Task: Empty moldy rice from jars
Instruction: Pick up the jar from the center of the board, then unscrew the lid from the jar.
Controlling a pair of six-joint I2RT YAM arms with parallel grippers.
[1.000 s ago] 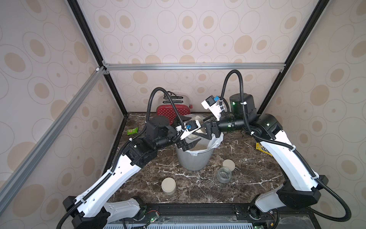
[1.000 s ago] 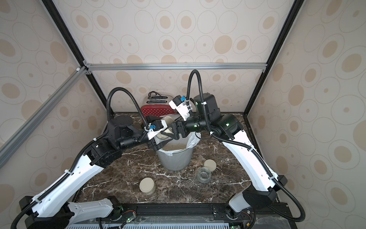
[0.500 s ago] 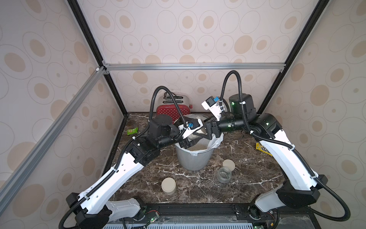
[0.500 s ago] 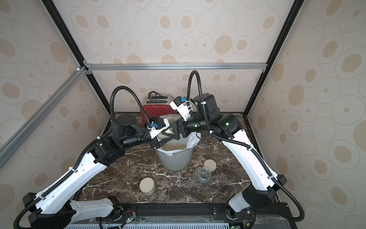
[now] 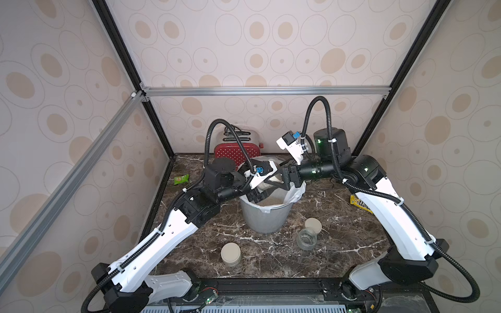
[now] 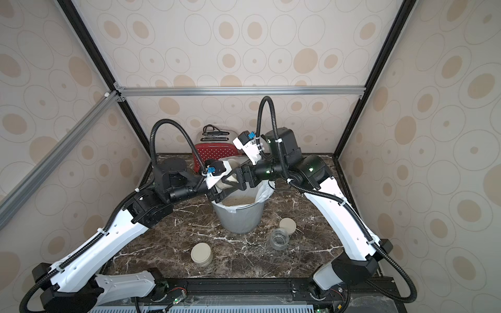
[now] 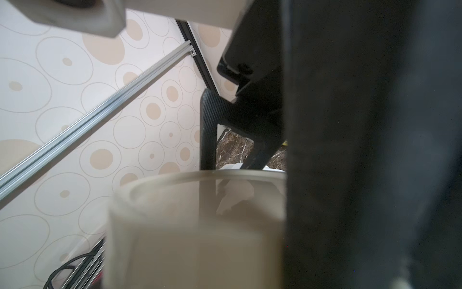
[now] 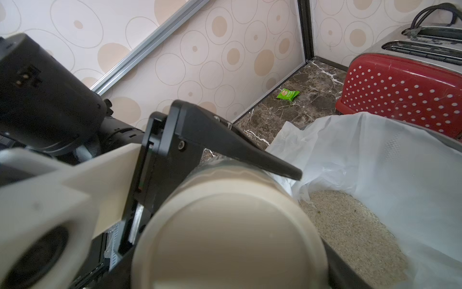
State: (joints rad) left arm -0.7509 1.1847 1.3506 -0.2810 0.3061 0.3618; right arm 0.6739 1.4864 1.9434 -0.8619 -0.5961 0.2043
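Left pincer, right pincer — clamping jar (lidded).

The bin is smooth grey plastic with a thin, crinkly white liner, and the rice inside it looks sandy. Beside the bin a jar is clear shiny glass, on a glossy stone-look table. Behind the bin the toaster is shiny red with a metal top.
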